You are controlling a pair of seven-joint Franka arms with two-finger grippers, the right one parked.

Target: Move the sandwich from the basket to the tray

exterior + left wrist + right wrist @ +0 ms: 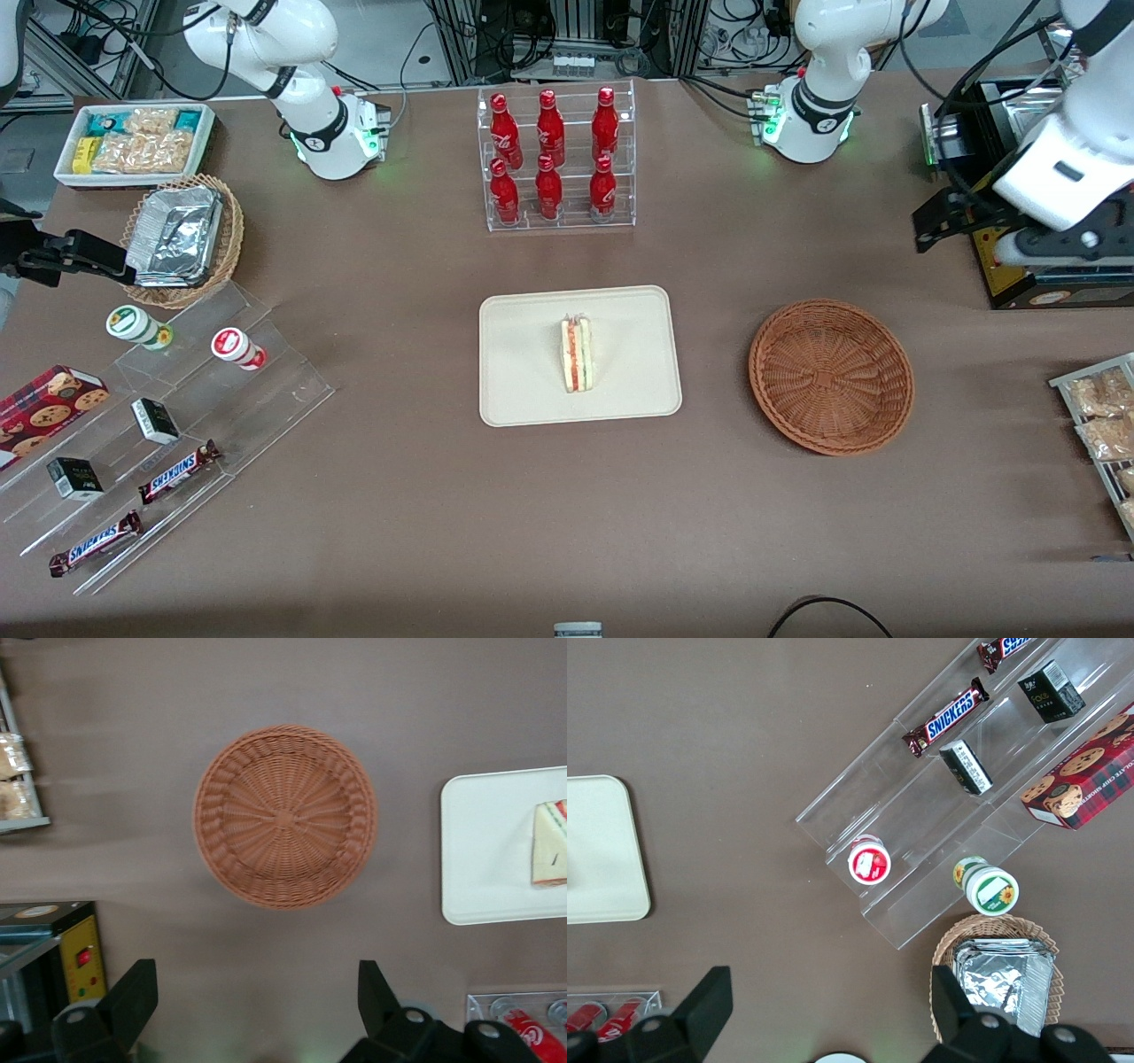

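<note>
The sandwich (576, 354), a pale wedge with red-orange and green layers, lies on the cream tray (532, 390) at the middle of the table. The reddish-brown wicker basket (831, 377) stands beside the tray toward the working arm's end, with nothing in it. My left gripper (928, 229) is raised above the table, farther from the front camera than the basket. In the left wrist view the gripper (257, 1001) is open wide and holds nothing. That view also shows the basket (285, 815), the tray (487, 859) and an edge of the sandwich (549, 843).
A clear rack of red bottles (555, 159) stands farther from the front camera than the tray. A black appliance (1036, 266) and a rack of snack packets (1103, 425) are at the working arm's end. A clear stepped display (159, 425) and tan foil basket (182, 235) are at the parked arm's end.
</note>
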